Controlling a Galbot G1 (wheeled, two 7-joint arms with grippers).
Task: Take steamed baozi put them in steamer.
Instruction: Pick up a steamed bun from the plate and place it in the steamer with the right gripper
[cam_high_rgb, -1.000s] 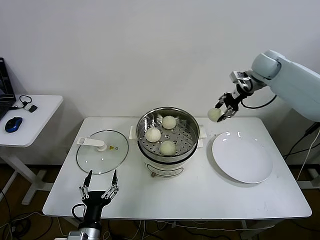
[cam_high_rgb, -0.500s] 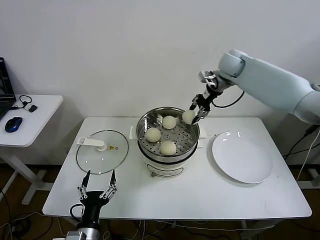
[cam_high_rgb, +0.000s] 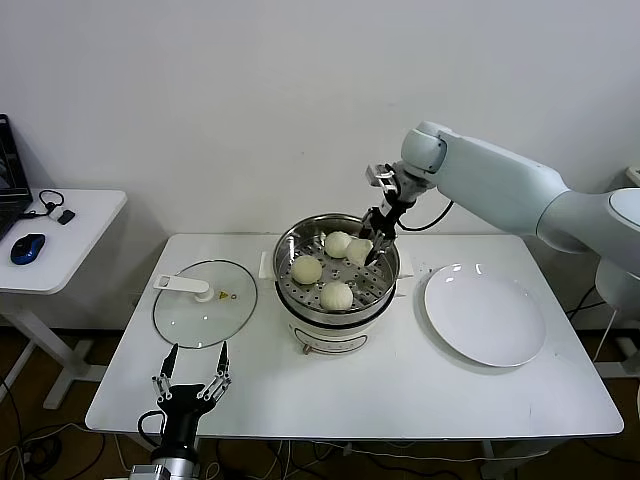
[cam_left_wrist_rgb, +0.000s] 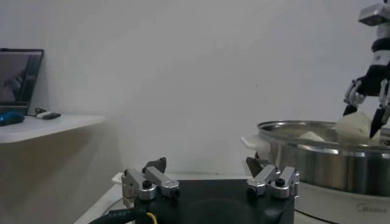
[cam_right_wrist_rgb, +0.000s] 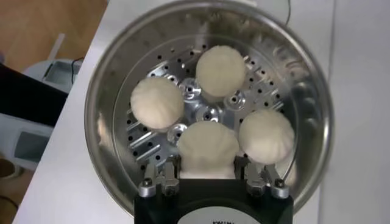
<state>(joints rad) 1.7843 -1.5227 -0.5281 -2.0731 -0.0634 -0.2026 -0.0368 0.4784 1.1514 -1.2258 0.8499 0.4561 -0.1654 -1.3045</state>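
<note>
right tool (cam_high_rgb: 372, 250) grasping a baozi (cam_right_wrist_rgb: 208, 148) over the steamer (cam_high_rgb: 290, 262), three baozi inside; lid (cam_high_rgb: 205, 303) and plate (cam_high_rgb: 485, 315) beside; left tool (cam_high_rgb: 192, 382) released, low.

I see the shiny steel steamer (cam_high_rgb: 338, 262) mid-table on its white pot. Three cream buns sit on its holed floor at nine (cam_high_rgb: 306, 269), six (cam_high_rgb: 337, 295) and twelve o'clock (cam_high_rgb: 337, 243). My fourth bun (cam_high_rgb: 359, 251) hangs pinched over the two o'clock side.
</note>
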